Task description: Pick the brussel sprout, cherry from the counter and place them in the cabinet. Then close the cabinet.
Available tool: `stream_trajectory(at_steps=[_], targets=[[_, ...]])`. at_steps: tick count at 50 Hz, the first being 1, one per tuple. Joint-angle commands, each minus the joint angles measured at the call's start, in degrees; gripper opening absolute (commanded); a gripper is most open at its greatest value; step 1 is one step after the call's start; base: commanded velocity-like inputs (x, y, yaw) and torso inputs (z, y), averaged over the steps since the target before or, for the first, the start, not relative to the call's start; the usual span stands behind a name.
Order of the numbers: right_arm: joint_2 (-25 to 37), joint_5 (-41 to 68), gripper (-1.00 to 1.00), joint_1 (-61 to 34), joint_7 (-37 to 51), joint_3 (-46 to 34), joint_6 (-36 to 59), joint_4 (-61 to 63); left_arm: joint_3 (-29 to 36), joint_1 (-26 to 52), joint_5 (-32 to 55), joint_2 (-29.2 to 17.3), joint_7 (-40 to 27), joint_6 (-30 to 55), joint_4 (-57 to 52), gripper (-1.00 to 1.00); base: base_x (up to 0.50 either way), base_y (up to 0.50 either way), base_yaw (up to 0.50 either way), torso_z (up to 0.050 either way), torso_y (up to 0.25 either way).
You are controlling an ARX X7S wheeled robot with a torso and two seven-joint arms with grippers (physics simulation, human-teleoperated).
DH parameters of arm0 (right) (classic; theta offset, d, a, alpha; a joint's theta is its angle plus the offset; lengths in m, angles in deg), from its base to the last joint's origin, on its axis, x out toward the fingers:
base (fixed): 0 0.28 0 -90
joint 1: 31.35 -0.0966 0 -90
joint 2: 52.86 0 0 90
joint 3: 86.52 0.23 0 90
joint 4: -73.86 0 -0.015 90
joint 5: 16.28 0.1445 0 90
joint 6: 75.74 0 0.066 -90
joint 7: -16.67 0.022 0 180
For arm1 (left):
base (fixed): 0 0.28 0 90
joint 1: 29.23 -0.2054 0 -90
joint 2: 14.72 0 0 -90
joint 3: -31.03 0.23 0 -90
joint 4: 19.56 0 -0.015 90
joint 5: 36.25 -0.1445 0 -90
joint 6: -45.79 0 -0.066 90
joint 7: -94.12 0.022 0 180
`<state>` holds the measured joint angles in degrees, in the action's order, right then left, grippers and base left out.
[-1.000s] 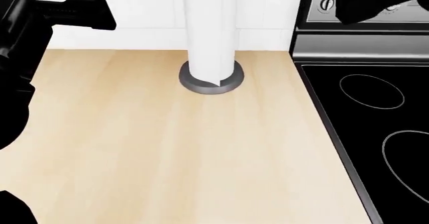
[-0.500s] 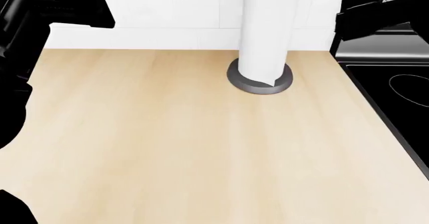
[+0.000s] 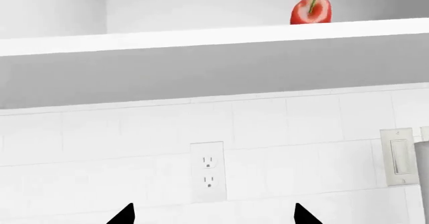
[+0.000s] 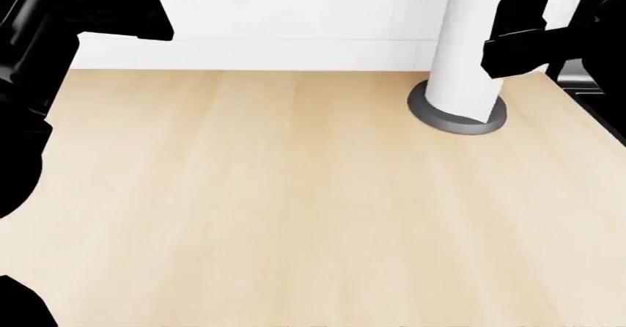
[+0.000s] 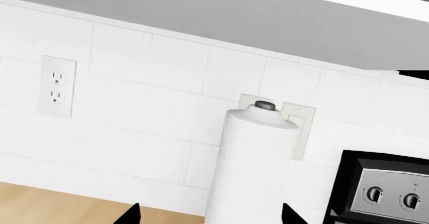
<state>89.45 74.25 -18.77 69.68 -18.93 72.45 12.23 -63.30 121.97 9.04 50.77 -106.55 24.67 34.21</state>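
Cherry (image 3: pixel 311 9) is sitting on the cabinet shelf (image 3: pixel 201 35), above the left gripper (image 3: pixel 213 215), whose tips are standing wide apart, apparently empty; sprout unseen.

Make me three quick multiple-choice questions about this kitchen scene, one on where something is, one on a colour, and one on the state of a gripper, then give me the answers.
1. Where is the cherry?
A. On the counter
B. On the cabinet shelf
C. In the right gripper

2. What colour is the paper towel roll?
A. White
B. Blue
C. Yellow

3. How does the left gripper stand?
A. Shut on the cherry
B. Shut on the roll
C. Open, holding nothing

Answers: 1 B, the cherry sits on the white cabinet shelf above the wall outlet. 2 A, the paper towel roll is plain white. 3 C, the left gripper shows two spread tips with only wall between them.
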Motion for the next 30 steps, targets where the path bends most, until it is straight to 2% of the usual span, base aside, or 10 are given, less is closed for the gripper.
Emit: stream_trajectory(at_steps=[1, 19, 30], targets=[[0.5, -1.6, 1.0, 3.2, -0.9, 1.0, -2.5, 1.6, 0.3, -0.4, 0.4, -0.1, -0.2, 0.0, -0.2, 1.0, -0.04, 0.5, 0.0, 0.0, 0.0], [1.8, -3.4, 1.0, 8.6, -2.2, 2.6, -6.2, 3.3, 0.9, -1.5, 0.5, -0.4, -0.8, -0.2, -0.5, 1.0, -0.04, 0.49, 0.0, 0.0, 0.0], [2.2, -4.2, 1.0, 10.4, -3.0, 3.1, -7.4, 4.1, 1.3, -3.9, 0.4, -1.0, -0.9, -0.6, -0.3, 1.0, -0.02, 0.1, 0.0, 0.0, 0.0]])
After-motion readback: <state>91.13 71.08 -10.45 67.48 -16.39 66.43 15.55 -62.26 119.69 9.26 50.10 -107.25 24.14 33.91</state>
